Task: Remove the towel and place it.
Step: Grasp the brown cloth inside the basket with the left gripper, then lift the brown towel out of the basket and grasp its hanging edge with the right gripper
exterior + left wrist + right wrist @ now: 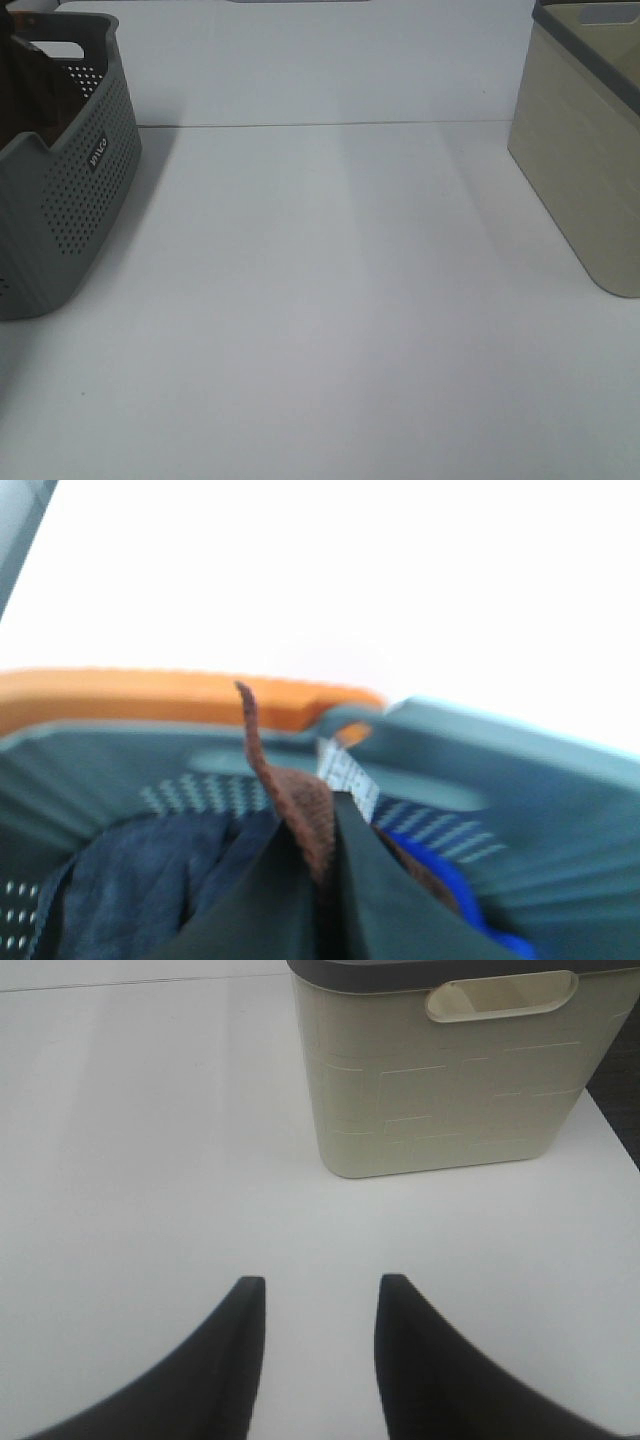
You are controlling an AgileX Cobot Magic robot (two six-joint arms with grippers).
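High view first: I've got the grey basket (80,200) sitting at the left edge of the white table (330,300), and the beige bin (580,180) at the far right corner.

Left wrist, blurry: my left tool (322,830) is up at the basket's rim, clamped on an upstanding fold of the brown towel (300,805), with the white tag (348,777) just beside the pinch. Dark blue laundry (150,880) lies below it.

Right wrist: the right tool (320,1295) is parted, nothing between its fingers, over bare table facing the bin.
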